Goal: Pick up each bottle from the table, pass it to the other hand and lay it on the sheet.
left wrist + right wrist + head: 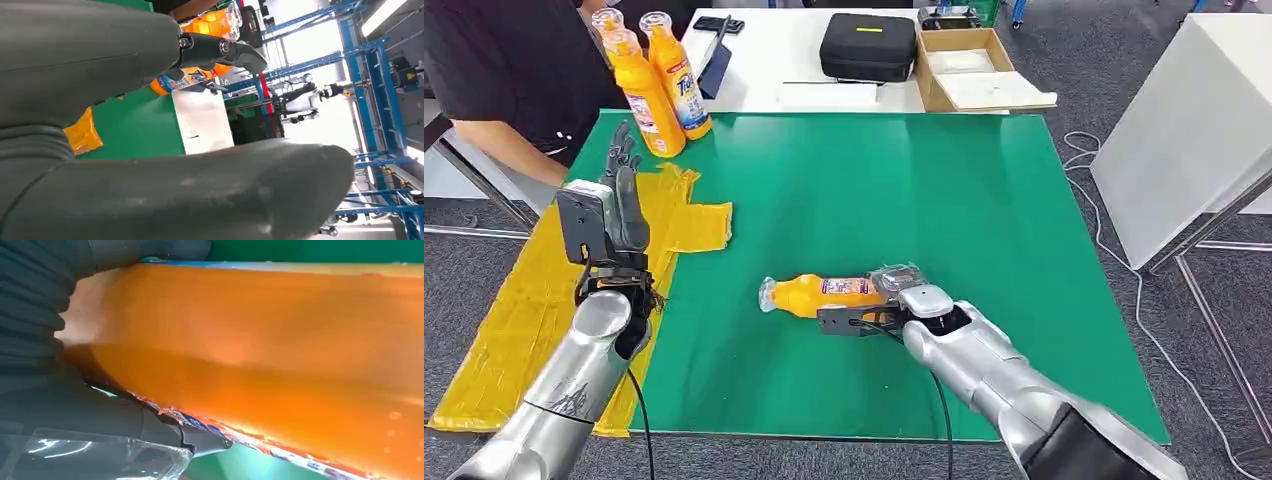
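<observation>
On the green mat (944,200), the right hand (894,305) wraps the lying orange bottle (819,295) near its base, so it may tip or slip before reaching the open, empty left hand (619,190) above the yellow sheet (514,320).

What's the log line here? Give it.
right hand: grips lying bottle | left hand: open, raised | sheet: bare

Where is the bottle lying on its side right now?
In the head view, the lying bottle is on the green mat, right of the yellow sheet, gripped by the right hand.
</observation>
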